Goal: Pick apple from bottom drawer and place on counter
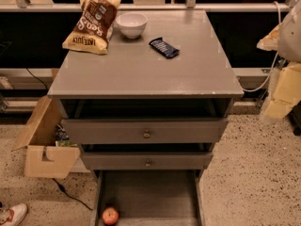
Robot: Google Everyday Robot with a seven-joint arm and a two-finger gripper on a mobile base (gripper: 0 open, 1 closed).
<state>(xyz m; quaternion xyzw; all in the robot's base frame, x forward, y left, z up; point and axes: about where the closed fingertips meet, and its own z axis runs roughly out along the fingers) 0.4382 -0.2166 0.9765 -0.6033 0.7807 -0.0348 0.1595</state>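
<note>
The apple (110, 215), small and red with a yellowish patch, lies on the floor of the open bottom drawer (150, 197), in its front left corner. The counter (146, 65) is the broad grey top of the cabinet. My gripper (278, 102) shows as pale yellowish parts at the right edge of the view, beside the cabinet's right side at about counter height. It is far from the apple and holds nothing that I can see.
On the counter's back stand a chip bag (91, 25), a white bowl (131, 25) and a dark blue snack bar (164, 47). Two knobbed drawers (146, 133) sit partly pulled out above the bottom drawer. An open cardboard box (44, 145) stands on the floor to the left.
</note>
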